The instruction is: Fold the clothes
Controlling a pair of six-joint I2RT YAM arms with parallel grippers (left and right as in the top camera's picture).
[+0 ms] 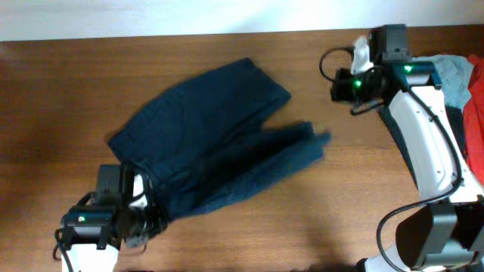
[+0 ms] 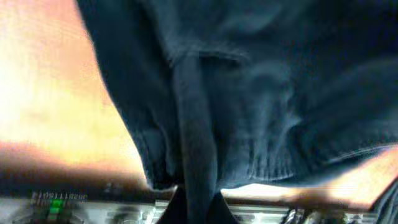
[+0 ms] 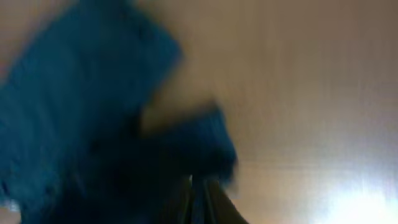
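The dark navy-blue shorts (image 1: 219, 136) lie crumpled across the middle of the wooden table, with one leg pointing to the back and the other to the right. My left gripper (image 1: 144, 215) is at the front-left corner of the shorts. In the left wrist view it (image 2: 198, 211) is shut on a fold of the shorts (image 2: 249, 93) near the gathered waistband. My right gripper (image 1: 344, 83) hovers at the back right, apart from the right leg's end. In the blurred right wrist view its jaws (image 3: 200, 205) look closed, with the shorts (image 3: 81, 112) lying beyond them.
A pile of other clothes sits at the right table edge: a pale light-blue shirt (image 1: 454, 75), a red cloth (image 1: 476, 113) and a dark garment (image 1: 457, 121). The bare wooden table (image 1: 60, 91) spreads to the left and front right.
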